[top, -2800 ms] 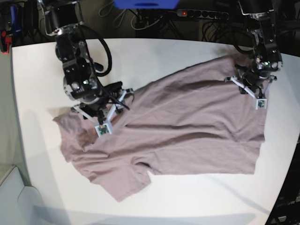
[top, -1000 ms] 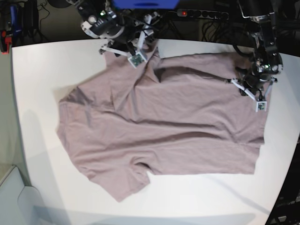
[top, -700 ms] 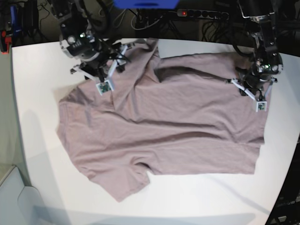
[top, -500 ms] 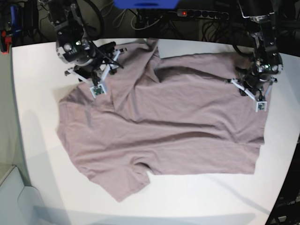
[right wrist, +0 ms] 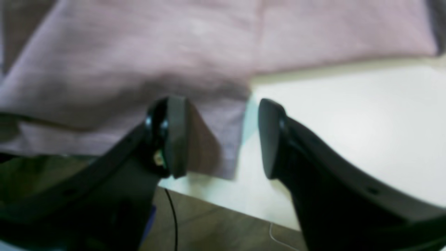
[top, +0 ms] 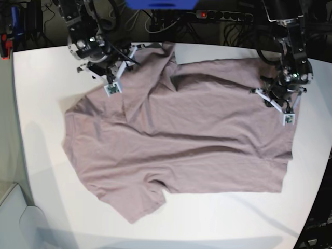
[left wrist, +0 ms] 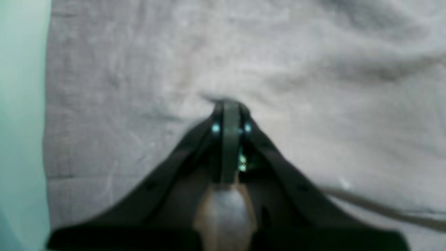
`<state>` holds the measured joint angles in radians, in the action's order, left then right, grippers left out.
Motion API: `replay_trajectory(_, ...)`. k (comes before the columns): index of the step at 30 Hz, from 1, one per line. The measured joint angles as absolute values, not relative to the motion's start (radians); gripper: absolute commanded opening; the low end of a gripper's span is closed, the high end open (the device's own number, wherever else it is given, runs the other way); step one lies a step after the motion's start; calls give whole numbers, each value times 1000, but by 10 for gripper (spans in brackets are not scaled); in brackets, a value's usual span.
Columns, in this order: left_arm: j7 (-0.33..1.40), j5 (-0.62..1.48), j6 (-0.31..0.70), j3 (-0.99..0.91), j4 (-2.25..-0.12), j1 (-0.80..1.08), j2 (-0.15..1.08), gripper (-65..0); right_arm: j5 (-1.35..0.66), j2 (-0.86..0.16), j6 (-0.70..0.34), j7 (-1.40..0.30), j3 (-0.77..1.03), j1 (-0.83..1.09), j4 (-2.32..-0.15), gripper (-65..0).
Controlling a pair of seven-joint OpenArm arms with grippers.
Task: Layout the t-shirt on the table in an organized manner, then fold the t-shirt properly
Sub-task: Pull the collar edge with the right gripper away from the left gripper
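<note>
1. A black power strip (top: 223, 15) with a lit red switch lies behind the far edge.
2. Dark cables (top: 155, 23) tangle beside it.
3. A blue object (top: 161, 4) sits at the top edge.

My base view is evenly lit from above, the white table (top: 41, 104) faintly glossy, its edges bowed by the lens. Both my wrist views are soft, near parts blurred dark.

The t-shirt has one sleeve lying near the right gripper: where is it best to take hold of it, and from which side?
Probably the sleeve's free hem corner, coming from the bare table side. The right gripper is open and straddles that edge, so one finger could slide under it. The left gripper pins the t-shirt opposite.
</note>
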<state>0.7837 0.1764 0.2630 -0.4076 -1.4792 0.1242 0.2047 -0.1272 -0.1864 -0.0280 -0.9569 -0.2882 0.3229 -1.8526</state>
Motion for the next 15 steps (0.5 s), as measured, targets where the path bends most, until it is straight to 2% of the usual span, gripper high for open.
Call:
replay_trajectory(4, 784, 176, 263, -405, -1479, 124, 205, -649, -128, -188, -28, -953, -320, 325, -1852, -650)
replay_trajectory(10, 781, 176, 263, -403, -1479, 124, 204, -649, -130, -197, -28, -973, -312, 332, -1885, -650)
replay_trajectory(15, 782, 176, 263, -404, -1479, 124, 205, -649, -124, -188, -28, -978, -212, 403, -2012, -650)
